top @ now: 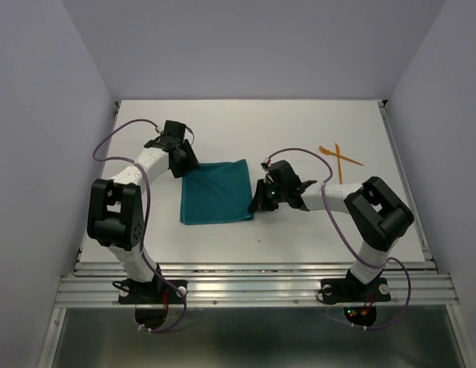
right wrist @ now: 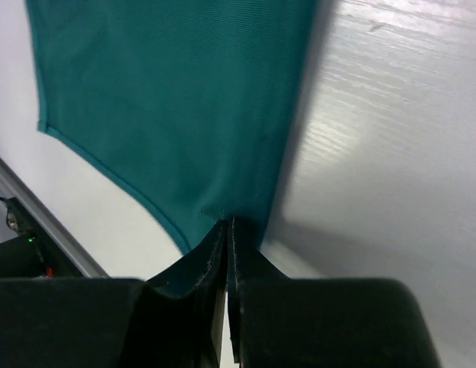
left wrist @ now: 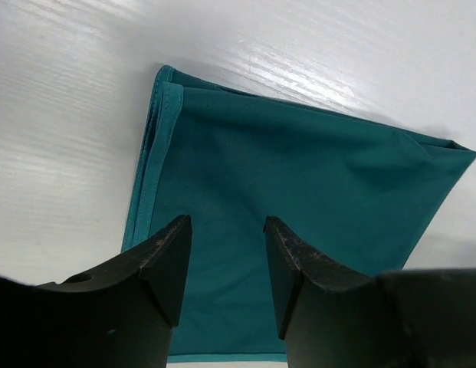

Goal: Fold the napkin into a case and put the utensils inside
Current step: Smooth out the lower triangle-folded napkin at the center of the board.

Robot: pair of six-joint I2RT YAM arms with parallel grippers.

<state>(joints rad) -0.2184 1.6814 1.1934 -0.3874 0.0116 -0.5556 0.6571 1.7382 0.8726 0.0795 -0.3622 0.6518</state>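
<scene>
As right tool [right wrist: 227, 226] pinches it, napkin [top: 216, 192] lies leftward.

The white table [top: 299, 230] has a blue-green napkin [top: 216, 192] lying near its middle. The napkin is folded, with its edges stacked along one side. Two thin orange utensils [top: 339, 159] lie crossed over each other toward the far right, well apart from the napkin.
</scene>
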